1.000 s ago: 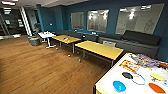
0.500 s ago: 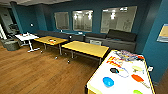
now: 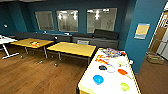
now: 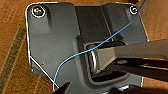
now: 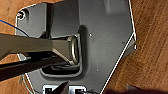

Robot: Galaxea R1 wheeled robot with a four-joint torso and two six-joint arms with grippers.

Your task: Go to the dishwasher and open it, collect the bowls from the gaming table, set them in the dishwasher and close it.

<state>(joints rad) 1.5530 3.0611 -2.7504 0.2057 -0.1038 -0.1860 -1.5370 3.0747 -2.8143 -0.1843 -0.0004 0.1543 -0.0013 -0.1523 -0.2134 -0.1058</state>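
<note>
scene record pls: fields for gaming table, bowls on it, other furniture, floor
gaming table: white top, yellow rim, lower right of head view
bowls: blue bowl, green bowl, red-orange bowl, black bowl, all on the white top
other furniture: two wooden-topped tables, dark sofa under the windows
floor: wood

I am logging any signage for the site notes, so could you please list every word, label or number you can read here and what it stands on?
No text can be read.
Poster on the blue wall: a yellow panel, its print too blurred to read.
White-topped gaming table: red markings near its far end, too blurred to tell whether they are letters.
The wrist views show no lettering.
</note>
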